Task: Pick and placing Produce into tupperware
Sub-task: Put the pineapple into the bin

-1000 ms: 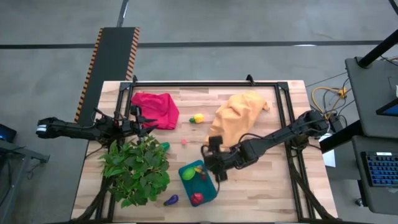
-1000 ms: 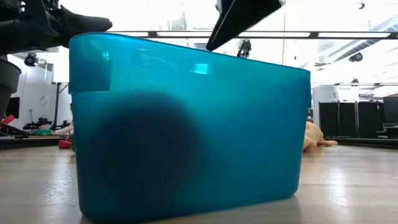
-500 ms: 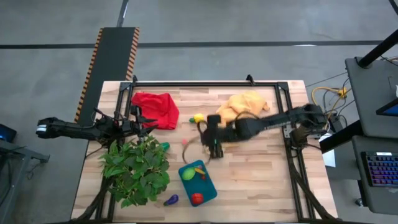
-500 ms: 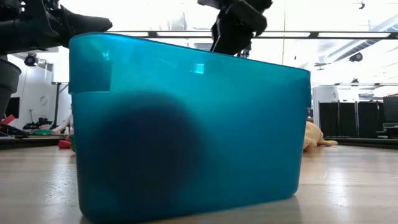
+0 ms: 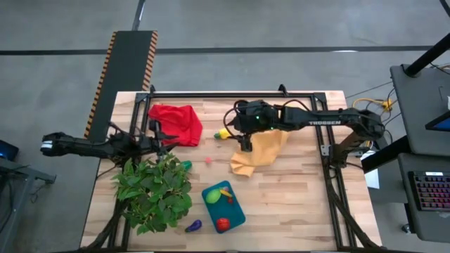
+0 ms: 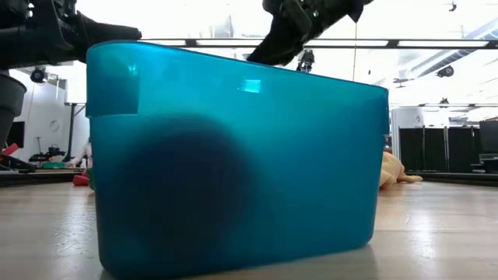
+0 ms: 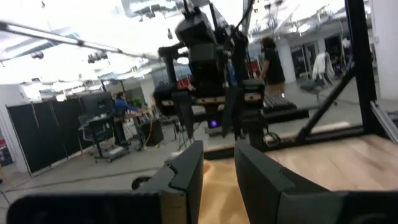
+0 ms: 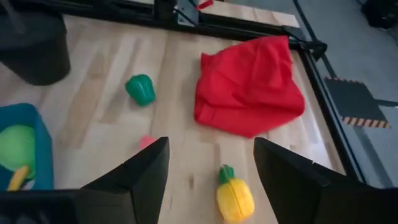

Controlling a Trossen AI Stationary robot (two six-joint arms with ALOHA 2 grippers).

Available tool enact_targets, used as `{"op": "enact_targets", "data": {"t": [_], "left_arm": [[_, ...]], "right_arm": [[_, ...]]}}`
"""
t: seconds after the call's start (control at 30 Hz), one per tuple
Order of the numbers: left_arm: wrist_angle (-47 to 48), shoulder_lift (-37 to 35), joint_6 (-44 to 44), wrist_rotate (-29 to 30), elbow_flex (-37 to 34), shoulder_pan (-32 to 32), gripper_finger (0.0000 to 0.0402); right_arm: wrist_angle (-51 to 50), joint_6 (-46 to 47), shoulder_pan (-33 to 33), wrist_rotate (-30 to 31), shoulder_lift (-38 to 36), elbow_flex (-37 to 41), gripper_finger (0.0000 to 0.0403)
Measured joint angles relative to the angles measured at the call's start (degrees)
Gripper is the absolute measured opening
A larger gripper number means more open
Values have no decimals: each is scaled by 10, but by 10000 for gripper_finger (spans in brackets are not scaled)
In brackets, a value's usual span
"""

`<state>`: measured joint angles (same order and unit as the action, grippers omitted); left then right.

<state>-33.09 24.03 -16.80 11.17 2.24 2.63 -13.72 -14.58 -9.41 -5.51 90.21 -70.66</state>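
The teal tupperware stands near the table's front, with green, yellow and red produce in it; it fills the low view. A yellow toy fruit with a green top lies on the wood. My right gripper hangs open just right of it, with the fruit ahead between its fingers, untouched. A green pepper, a small pink piece and a purple eggplant lie on the table. My left gripper waits at the left, slightly open and empty.
A red cloth lies at the far left. A yellow-orange cloth lies partly under my right arm. A big leafy plant stands at the near left. A black frame borders the far side.
My right gripper has gone from above the tupperware toward the table's far edge, to beside the yellow fruit. Its arm now lies over the far part of the yellow-orange cloth.
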Motion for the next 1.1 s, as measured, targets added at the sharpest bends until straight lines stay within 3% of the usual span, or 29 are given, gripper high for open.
{"op": "enact_targets", "data": {"t": [0.2, 0.37, 0.47, 0.63, 0.97, 1.1], "left_arm": [[12, 9, 0, 0, 0, 0, 78], [11, 12, 0, 0, 0, 0, 78], [11, 12, -1, 0, 0, 0, 78], [11, 11, -26, 0, -1, 0, 78], [11, 12, -31, 2, -1, 0, 78], [11, 14, -30, 2, -1, 0, 78]], "right_arm": [[16, -20, -4, 24, 33, 11, 240], [1, -2, -7, 45, 76, -5, 281], [-36, 9, -16, 82, 106, -31, 313], [-124, -22, -21, 69, 167, -96, 349], [-234, -88, -21, 65, 257, -216, 356], [-260, -109, -22, 34, 284, -254, 356]]}}
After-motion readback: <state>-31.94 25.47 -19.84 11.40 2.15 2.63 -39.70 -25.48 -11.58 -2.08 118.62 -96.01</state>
